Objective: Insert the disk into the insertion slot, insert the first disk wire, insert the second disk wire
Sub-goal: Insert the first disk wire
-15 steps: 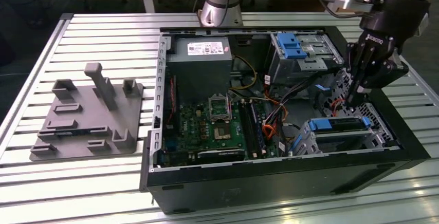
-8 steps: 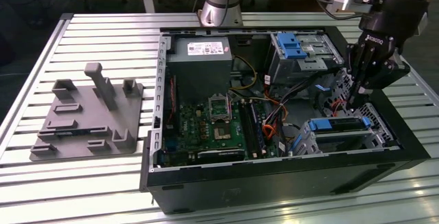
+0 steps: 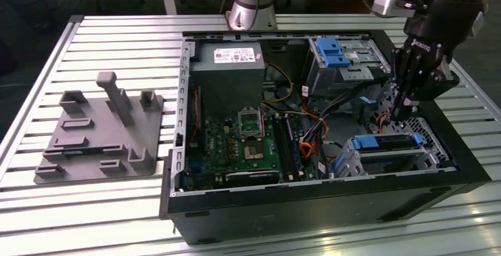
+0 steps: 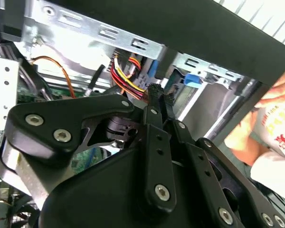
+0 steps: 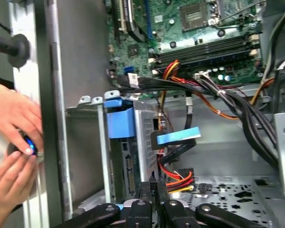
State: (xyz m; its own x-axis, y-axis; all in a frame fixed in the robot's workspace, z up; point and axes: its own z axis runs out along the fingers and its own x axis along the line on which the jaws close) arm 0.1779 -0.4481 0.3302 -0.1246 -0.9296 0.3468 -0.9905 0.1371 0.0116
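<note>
Fingers (image 5: 145, 191): drawn narrow, nearly together, pointing down into the case; a black plug on a red-yellow-black wire bundle (image 5: 176, 176) lies at the tips, grip on it not clear

Gripper (image 3: 399, 115): black, linked-arm type, lowered inside the open computer case (image 3: 313, 200) at the exterior view's right, just beyond the far side of the low drive cage; seen from behind in both wrist views (image 4: 159, 92) (image 5: 154, 185)

Disk (image 3: 388, 141): seated in the insertion slot (image 3: 429, 144), the low perforated cage in the near right corner of the case; blue carrier frame showing at its end (image 5: 119, 122), connector edge facing the gripper

Blue flat pull tab (image 5: 178, 137): on a black cable, beside the disk end, above the wire bundle

Taller drive cage with blue latch (image 3: 343, 56): far right corner of the case, well apart from the disk

Motherboard (image 3: 243, 144): green, centre of the case floor, cables crossing its right side

Power supply (image 3: 227, 71): grey box, far left of the case

Grey fixture plate (image 3: 102, 132): on the slatted metal table (image 3: 117, 209), left of the case, with upright posts

Person's hands (image 5: 14, 118): just outside the case wall near the disk, holding a small item with a blue light
</note>
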